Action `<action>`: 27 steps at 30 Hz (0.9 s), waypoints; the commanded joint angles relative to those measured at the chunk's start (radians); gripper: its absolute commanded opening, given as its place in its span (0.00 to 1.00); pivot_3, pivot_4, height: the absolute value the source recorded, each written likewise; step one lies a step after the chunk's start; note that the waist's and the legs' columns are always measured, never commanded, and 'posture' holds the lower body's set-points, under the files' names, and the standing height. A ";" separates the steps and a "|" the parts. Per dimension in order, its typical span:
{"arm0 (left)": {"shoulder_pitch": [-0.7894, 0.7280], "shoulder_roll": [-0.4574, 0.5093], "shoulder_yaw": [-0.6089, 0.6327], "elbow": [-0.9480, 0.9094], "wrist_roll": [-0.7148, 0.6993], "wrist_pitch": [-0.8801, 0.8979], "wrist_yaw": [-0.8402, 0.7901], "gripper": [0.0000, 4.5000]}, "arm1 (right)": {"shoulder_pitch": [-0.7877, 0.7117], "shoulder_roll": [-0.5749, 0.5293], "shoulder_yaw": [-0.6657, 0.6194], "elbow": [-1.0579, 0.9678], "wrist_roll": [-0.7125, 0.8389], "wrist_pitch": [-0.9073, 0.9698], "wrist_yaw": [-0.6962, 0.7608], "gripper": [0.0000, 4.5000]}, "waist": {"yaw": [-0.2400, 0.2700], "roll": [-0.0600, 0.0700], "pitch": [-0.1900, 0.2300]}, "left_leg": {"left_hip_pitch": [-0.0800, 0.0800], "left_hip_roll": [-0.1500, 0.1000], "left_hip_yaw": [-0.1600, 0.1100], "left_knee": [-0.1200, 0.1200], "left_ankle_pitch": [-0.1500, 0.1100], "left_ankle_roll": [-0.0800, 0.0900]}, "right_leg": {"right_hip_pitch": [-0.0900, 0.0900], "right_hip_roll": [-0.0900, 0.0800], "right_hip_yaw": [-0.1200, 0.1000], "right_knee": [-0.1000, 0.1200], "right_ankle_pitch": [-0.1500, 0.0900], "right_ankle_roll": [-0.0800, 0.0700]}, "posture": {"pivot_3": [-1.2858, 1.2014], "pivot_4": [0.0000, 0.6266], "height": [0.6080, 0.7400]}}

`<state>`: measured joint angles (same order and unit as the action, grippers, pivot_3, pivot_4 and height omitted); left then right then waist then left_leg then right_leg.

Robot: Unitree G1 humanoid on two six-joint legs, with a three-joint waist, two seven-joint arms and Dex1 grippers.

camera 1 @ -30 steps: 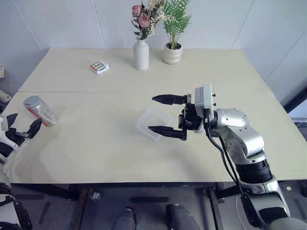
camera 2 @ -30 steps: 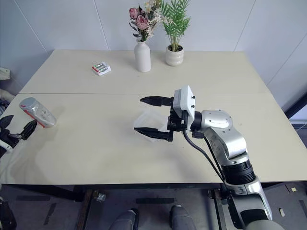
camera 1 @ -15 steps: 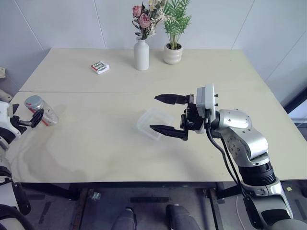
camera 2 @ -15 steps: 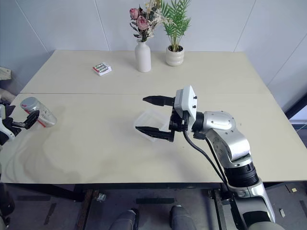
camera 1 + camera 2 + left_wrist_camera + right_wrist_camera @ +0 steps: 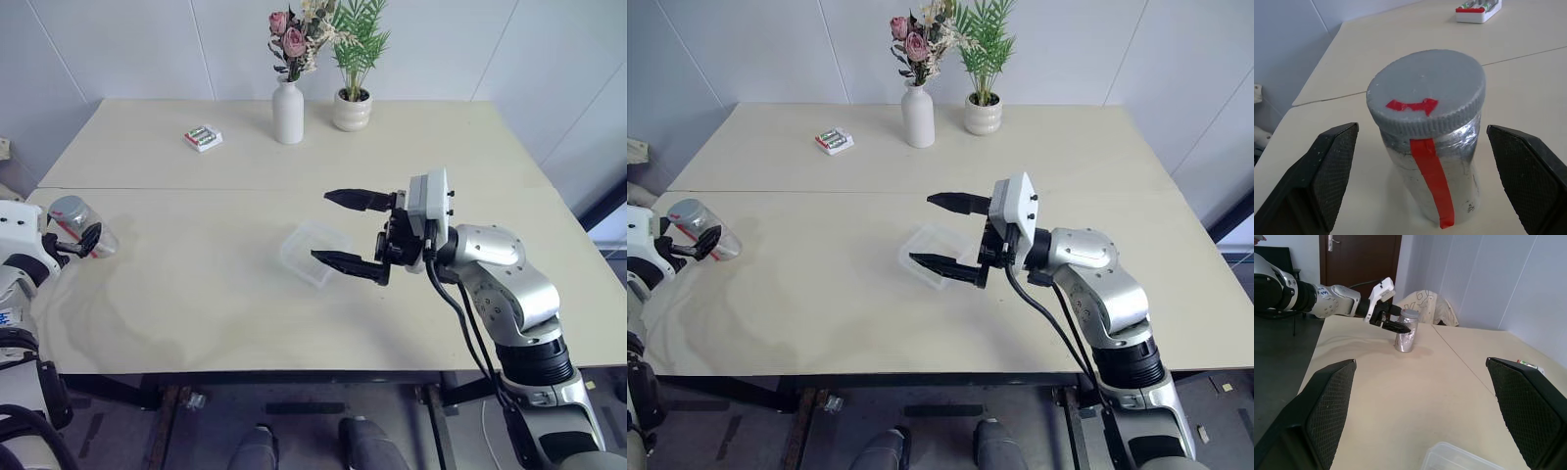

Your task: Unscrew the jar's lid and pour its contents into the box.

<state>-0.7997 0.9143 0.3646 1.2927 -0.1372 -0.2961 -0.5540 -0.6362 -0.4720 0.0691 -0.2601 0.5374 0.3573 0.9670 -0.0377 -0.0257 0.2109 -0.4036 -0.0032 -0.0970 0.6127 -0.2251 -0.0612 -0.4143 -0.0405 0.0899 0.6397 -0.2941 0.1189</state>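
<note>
Where red tape marks the lid (image 5: pixel 1426 91), jar (image 5: pixel 1437 188) unlabelled, no legible writing.

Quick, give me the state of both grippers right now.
Left gripper: open, fingers either side of the jar, not gripping it.
Right gripper: open, empty, above the box.

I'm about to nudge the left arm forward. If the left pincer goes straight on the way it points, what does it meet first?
Most likely the silvery-grey metal jar with the red stripe, its grey ribbed lid on. It stands between the open fingers of the left pincer, so these would probably pass either side of it.
</note>
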 commanded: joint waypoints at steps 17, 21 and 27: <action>-0.034 -0.021 0.001 0.015 0.027 0.011 0.042 0.74 | 0.035 -0.029 -0.048 -0.098 0.029 0.035 -0.051 1.00 | 0.002 0.000 0.000 | 0.000 0.000 0.000 0.000 0.000 0.000 | 0.000 0.000 0.000 0.000 0.000 0.000 | 0.52 0.24 1.00; -0.018 -0.024 0.004 0.016 0.025 0.005 0.046 0.47 | 0.037 -0.030 -0.047 -0.098 0.028 0.035 -0.056 1.00 | 0.002 0.000 0.000 | 0.000 0.000 0.000 0.000 0.000 0.000 | 0.000 0.000 0.000 0.000 0.000 0.000 | 0.52 0.24 1.00; 0.008 -0.032 0.020 0.002 0.004 -0.029 0.002 0.43 | 0.049 -0.033 -0.045 -0.101 0.027 0.034 -0.058 1.00 | 0.002 0.000 0.000 | 0.000 0.000 0.000 0.000 0.000 0.000 | 0.000 0.000 0.000 0.001 0.000 0.000 | 0.52 0.24 1.00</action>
<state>-0.8039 0.8782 0.3717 1.3111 -0.1146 -0.2931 -0.5288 -0.5904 -0.4957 0.0476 -0.3137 0.5501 0.3952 0.9148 -0.0356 -0.0258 0.2108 -0.4036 -0.0033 -0.0970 0.6128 -0.2250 -0.0612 -0.4142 -0.0405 0.0900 0.6402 -0.2941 0.1190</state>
